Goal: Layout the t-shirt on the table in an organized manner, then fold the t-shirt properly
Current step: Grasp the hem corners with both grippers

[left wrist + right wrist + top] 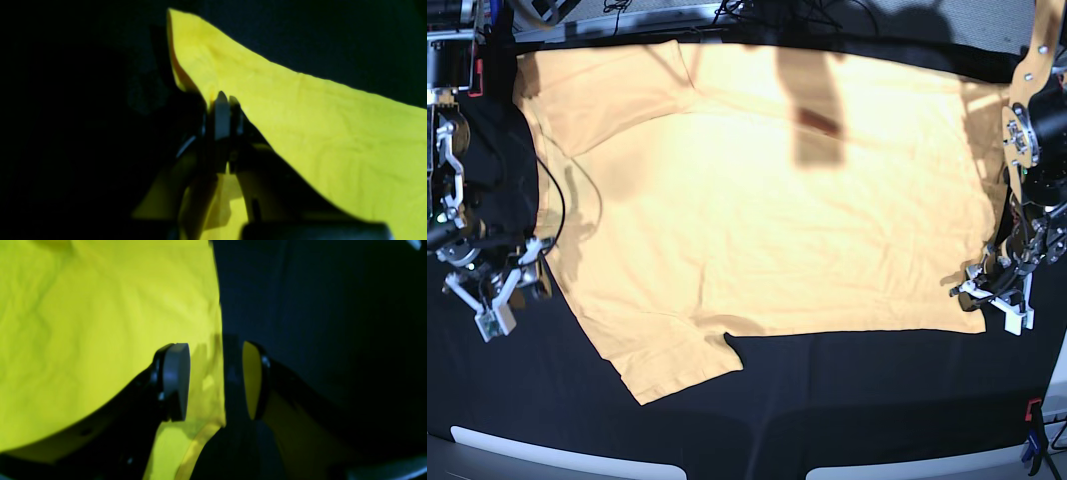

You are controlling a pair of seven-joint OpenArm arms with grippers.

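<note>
T-shirt [767, 200] lies spread flat across the table [847, 400], sleeves to the left, hem to the right. Left gripper [226, 100] sits at the near right hem corner, clenched on a pinch of fabric. Right gripper [216, 380] is released, fingers straddling the shirt's left edge, one pad [175, 380] over cloth, the other over bare table. Risks: if the left arm pulls alone, the flat layout likely skews and wrinkles. The right gripper may close beside the edge and catch nothing, or only one layer, so the fold drags unevenly.
</note>
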